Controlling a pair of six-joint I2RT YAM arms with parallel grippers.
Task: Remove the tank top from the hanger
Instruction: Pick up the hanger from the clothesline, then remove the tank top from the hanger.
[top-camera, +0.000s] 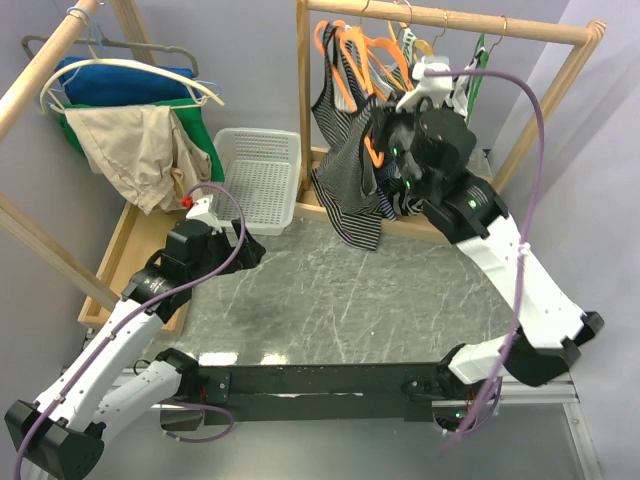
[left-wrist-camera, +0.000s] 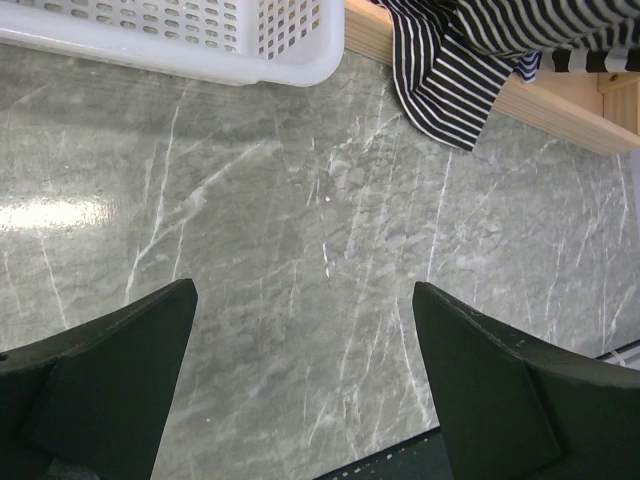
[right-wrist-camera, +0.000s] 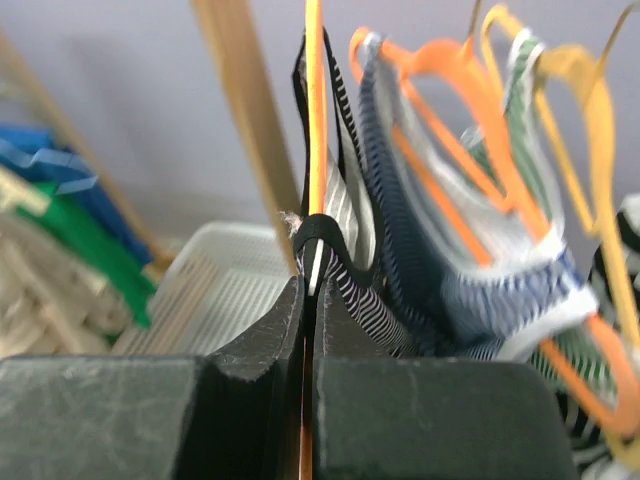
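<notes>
Since the right wrist camera is jammed right up against the clothes, most of that view is blur, and from the top view the right gripper (top-camera: 388, 140) is mostly buried behind its own arm and the fabric. Up close, the right gripper (right-wrist-camera: 310, 285) has its fingers pinched tight on the thin orange wire of the hanger (right-wrist-camera: 315, 100). The black edge of the tank top (right-wrist-camera: 345, 225) is bunched right at the tips, and I honestly can't tell if any fabric is caught in the pinch too. The tank top (top-camera: 345, 185) is black with thin white stripes. It hangs crumpled and lopsided off the hanger (top-camera: 372, 150) on the right-hand wooden rack (top-camera: 450, 18), with its lower hem drooping past the rack's base onto the edge of the marble table (top-camera: 350, 300). Other striped tops on orange and yellow hangers crowd in beside it, too smeared to sort out. The white plastic basket (top-camera: 258, 135) sits left of the rack with its perforated floor in plain view. The left gripper (left-wrist-camera: 305, 290) hangs low over the table with its fingers spread wide apart, holding nothing.
</notes>
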